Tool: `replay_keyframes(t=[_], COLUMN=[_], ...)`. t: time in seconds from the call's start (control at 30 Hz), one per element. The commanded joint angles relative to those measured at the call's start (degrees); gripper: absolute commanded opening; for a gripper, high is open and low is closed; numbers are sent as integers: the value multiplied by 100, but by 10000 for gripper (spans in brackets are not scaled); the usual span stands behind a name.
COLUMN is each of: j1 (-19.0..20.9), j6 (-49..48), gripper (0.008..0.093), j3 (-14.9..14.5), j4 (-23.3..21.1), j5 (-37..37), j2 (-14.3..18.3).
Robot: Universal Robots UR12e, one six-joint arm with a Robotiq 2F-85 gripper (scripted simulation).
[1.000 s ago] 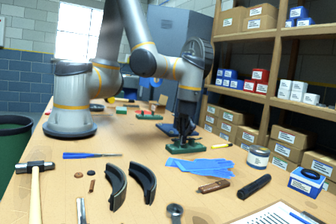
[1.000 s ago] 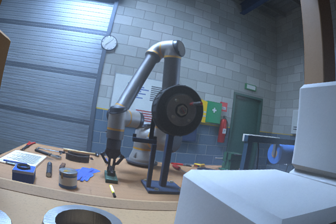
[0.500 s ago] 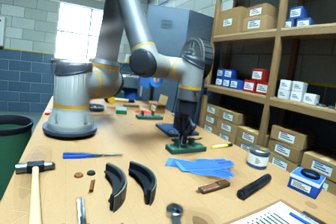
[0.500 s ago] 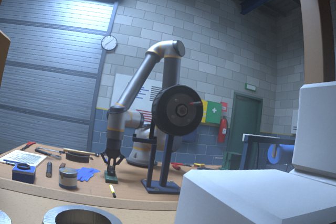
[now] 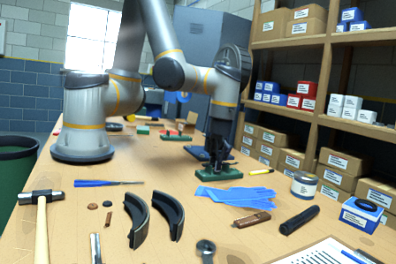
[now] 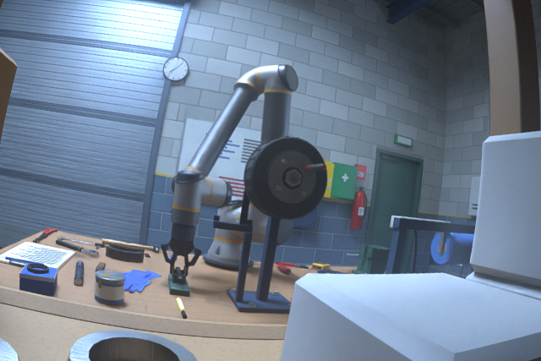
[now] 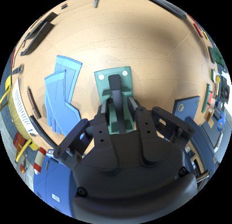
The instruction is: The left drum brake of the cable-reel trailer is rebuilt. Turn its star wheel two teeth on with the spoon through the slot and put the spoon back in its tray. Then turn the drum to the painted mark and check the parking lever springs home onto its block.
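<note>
My gripper (image 7: pixel 119 104) (image 5: pixel 217 161) (image 6: pixel 179 266) points straight down over the green tray (image 5: pixel 218 173) (image 6: pixel 179 285) (image 7: pixel 116 100) on the bench and stands open, holding nothing. The dark spoon (image 7: pixel 117 103) lies in the tray's cradle between my fingers, its handle running along the tray. The drum brake (image 6: pixel 285 177) sits on a blue stand (image 6: pixel 258 261) to the right of the tray, with a small red lever (image 6: pixel 315 166) at its upper right. The slot and the star wheel are hidden.
Behind the bench a wooden shelf (image 5: pixel 327 77) holds boxes. Blue gloves (image 5: pixel 241 196) (image 7: pixel 60 96) lie beside the tray, with a yellow marker (image 5: pixel 260 171), a tin (image 5: pixel 304 184), two brake shoes (image 5: pixel 152 215) and a hammer (image 5: pixel 40 219) spread over the near bench.
</note>
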Motion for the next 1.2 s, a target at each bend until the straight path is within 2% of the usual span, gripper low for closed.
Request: replay_keyframes(t=[0.0,0.37,0.87,1.17], j1=[0,0,0,-1], j6=[0,0,0,0], gripper=[400,400,400,400], j3=[-3,-40,-322,-430], j4=[-2,190,1315,1661], j5=[0,0,0,0], j2=[-2,-159,-1002,-1231])
